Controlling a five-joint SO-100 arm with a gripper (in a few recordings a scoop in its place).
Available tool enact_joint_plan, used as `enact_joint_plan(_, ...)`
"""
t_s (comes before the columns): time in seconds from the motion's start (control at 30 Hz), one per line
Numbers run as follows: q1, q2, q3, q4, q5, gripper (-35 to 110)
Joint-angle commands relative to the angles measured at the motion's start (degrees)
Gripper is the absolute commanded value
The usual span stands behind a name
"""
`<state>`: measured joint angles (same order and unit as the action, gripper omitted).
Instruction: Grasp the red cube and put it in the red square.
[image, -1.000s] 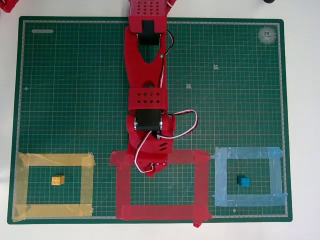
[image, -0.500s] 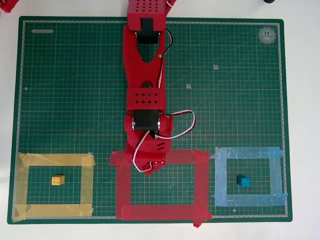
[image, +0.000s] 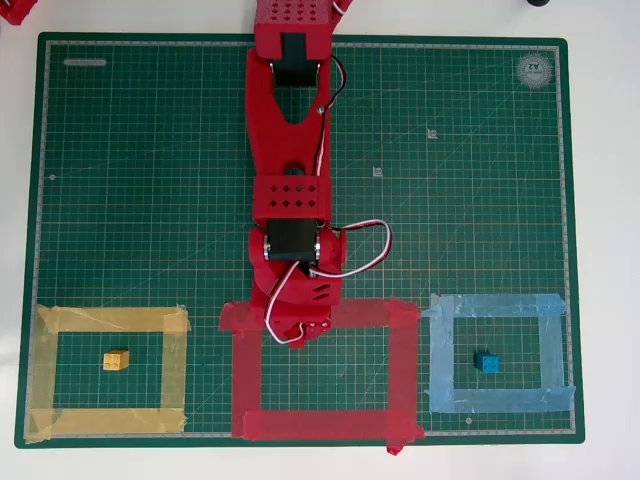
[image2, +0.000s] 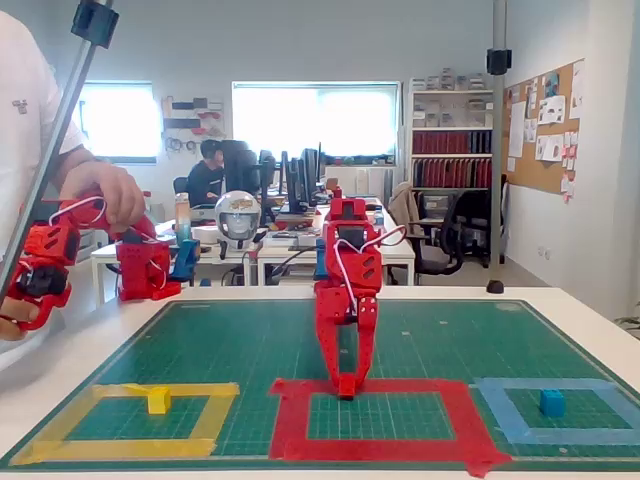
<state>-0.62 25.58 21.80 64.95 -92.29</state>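
Observation:
My red gripper (image2: 346, 384) slants down at the far strip of the red square (image2: 380, 448), its tip at or just above the tape. A small red block, the red cube (image2: 346, 386), sits pinched between the fingertips; red against red makes its edges hard to read. In the overhead view the gripper (image: 304, 333) hangs over the inner edge of the top strip of the red square (image: 320, 424), left of the middle, and the arm hides the cube.
A yellow cube (image: 116, 360) lies inside the yellow tape frame (image: 108, 320) on the left. A blue cube (image: 487, 362) lies inside the light-blue frame (image: 495, 305) on the right. All of this sits on a green cutting mat (image: 150, 180).
The arm barely moved over the top strip of the red square, then held still. The yellow and blue cubes have not moved.

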Motion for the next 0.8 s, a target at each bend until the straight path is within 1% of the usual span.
enact_joint_plan(0.0,0.09,7.03,0.35,-0.09,-0.79,6)
enact_joint_plan(0.47,0.53,7.12,0.62,0.0,-0.7,12)
enact_joint_plan(0.53,0.53,7.29,0.7,0.0,-0.62,15)
enact_joint_plan(0.77,0.62,7.56,0.88,0.0,-0.62,15)
